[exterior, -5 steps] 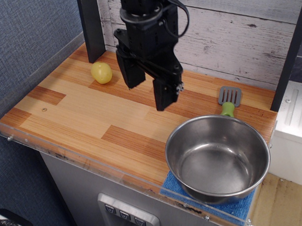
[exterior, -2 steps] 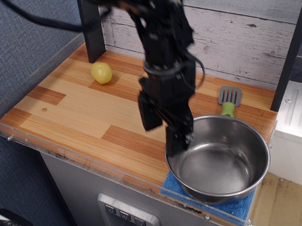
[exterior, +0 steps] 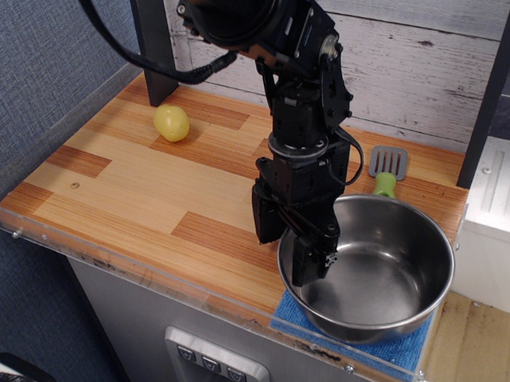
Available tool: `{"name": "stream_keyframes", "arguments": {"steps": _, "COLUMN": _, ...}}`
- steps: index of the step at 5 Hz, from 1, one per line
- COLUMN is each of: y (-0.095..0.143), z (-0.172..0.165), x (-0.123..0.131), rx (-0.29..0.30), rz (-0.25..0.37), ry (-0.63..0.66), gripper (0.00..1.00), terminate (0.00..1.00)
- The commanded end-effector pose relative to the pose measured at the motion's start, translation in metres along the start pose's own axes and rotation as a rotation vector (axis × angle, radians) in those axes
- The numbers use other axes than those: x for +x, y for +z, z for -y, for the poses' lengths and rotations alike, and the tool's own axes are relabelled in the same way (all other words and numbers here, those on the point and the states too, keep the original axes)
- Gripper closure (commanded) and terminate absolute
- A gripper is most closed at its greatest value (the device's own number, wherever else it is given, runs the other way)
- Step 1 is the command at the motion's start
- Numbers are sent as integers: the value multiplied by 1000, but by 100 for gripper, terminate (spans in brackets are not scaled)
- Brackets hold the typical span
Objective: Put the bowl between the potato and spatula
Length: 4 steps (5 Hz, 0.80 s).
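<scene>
With the gripper [exterior: 293, 244] spread astride the near-left rim of the bowl [exterior: 368, 271], one finger inside, nothing's pinched yet. Bowl sits front-right on a blue cloth [exterior: 363, 343], touching the spatula [exterior: 384, 170]; potato [exterior: 172, 123] far left. Risk: shiny rim slips or tilts, dragging the spatula.

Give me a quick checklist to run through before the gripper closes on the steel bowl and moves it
1. Gripper open: ok, fingers apart.
2. Fingers straddle the rim of the stainless-steel bowl: ok as seen, one finger outside the near-left wall, the other inside.
3. Gripper low enough for a firm pinch: cannot tell from this single view.
4. Drop zone between potato and spatula: ok, only bare wood shows there, though the arm hides part of it.
5. Spatula clear of the bowl: not ok, its green handle sits right against the far rim and may get nudged.
6. Blue cloth under the bowl: cannot tell if it will drag along.
</scene>
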<state>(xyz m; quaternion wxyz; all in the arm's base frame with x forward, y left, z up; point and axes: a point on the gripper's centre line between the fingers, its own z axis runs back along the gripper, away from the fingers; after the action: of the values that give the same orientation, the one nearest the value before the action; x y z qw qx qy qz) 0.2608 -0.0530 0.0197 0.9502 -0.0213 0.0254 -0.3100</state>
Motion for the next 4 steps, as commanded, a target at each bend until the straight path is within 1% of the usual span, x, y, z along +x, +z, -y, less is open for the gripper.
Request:
{"name": "stream_keyframes", "arguments": {"steps": 1, "y": 8, "z": 1, "x": 2, "rx": 29, "rz": 39, "ry": -18, "gripper": 100, "terminate": 0}}
{"name": "stream_keyframes", "arguments": {"steps": 2, "y": 7, "z": 1, "x": 2, "rx": 25, "rz": 41, "ry": -16, "gripper": 100, "terminate": 0}}
{"name": "stream_keyframes", "arguments": {"steps": 3, "y": 11, "z": 3, "x": 2, "rx": 22, "rz": 59, "ry": -24, "gripper": 100, "terminate": 0}}
{"name": "stream_keyframes", "arguments": {"steps": 4, "y": 45, "z": 6, "x": 7, "rx": 31, "rz": 187, "ry": -50, "gripper": 100, "terminate": 0}}
